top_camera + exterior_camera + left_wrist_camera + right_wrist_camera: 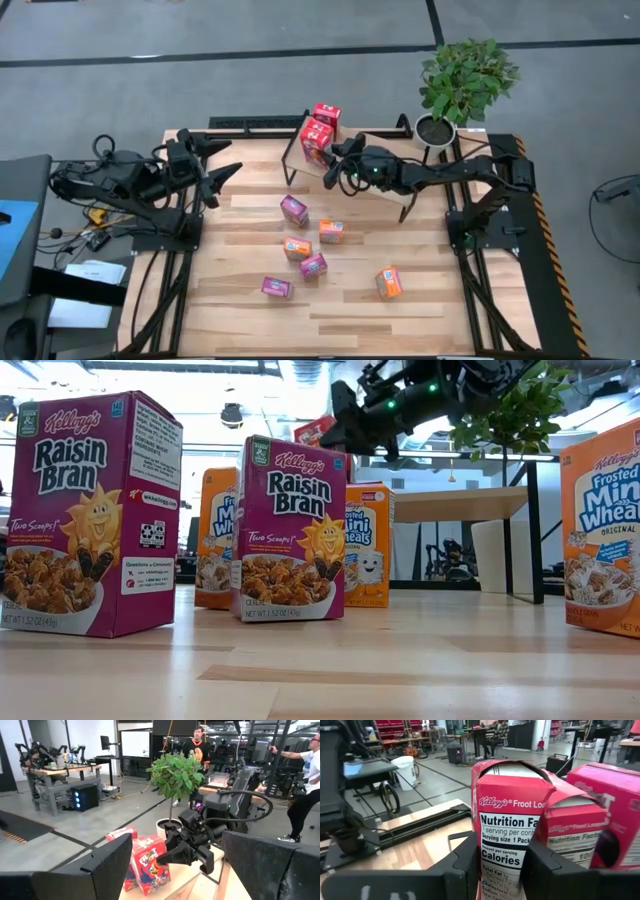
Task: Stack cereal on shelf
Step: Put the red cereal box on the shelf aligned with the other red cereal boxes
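Note:
Three red cereal boxes stand at the left end of the shelf (378, 140) (192, 882). The nearest red box (315, 140) (512, 820) sits between the fingers of my right gripper (332, 160) (502, 867), which reaches in from the table's right. The other two red boxes stand just behind it. Several magenta and orange boxes (294, 210) (389, 283) stand loose on the tabletop. My left gripper (227, 160) waits open over the table's left edge. My right gripper pinches the nearest red box between its two fingers (467, 862), one on each broad face, with the narrow nutrition panel (507, 845) facing the wrist. The fingers come level from the table's right. The box stands upright, its base seemingly on the shelf board.
A potted plant (462, 80) stands at the table's far right corner, beside the shelf's right end. The shelf's black wire legs (289, 165) reach down to the tabletop. The loose boxes cluster mid-table (313, 266). People stand in the room beyond (197, 745).

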Available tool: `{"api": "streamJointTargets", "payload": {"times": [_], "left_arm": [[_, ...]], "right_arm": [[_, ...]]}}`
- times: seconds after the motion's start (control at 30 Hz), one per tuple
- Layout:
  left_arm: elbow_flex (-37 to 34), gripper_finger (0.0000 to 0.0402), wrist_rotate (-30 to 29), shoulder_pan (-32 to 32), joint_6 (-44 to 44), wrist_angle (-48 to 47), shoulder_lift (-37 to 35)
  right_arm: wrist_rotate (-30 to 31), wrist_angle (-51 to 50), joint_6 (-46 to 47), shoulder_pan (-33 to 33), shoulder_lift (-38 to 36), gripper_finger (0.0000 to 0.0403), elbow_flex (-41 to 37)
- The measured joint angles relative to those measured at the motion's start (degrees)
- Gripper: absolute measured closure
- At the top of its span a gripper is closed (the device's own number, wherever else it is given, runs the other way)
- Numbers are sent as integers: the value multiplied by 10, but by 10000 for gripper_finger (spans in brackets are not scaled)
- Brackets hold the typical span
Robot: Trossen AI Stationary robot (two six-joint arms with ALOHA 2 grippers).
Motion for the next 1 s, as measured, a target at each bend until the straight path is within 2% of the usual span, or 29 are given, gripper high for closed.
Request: {"api": "streamJointTargets", "payload": {"times": [0.37, 0.7, 1.0], "left_arm": [[0, 99, -7, 0, -5, 2, 2], [0, 99, -6, 0, -9, 2, 3], [0, 99, -6, 0, -12, 3, 8]], "right_arm": [[1, 45, -7, 9, 54, 258, 1], [11, 14, -29, 8, 34, 265, 1], [5, -23, -23, 4, 31, 231, 1]]}}
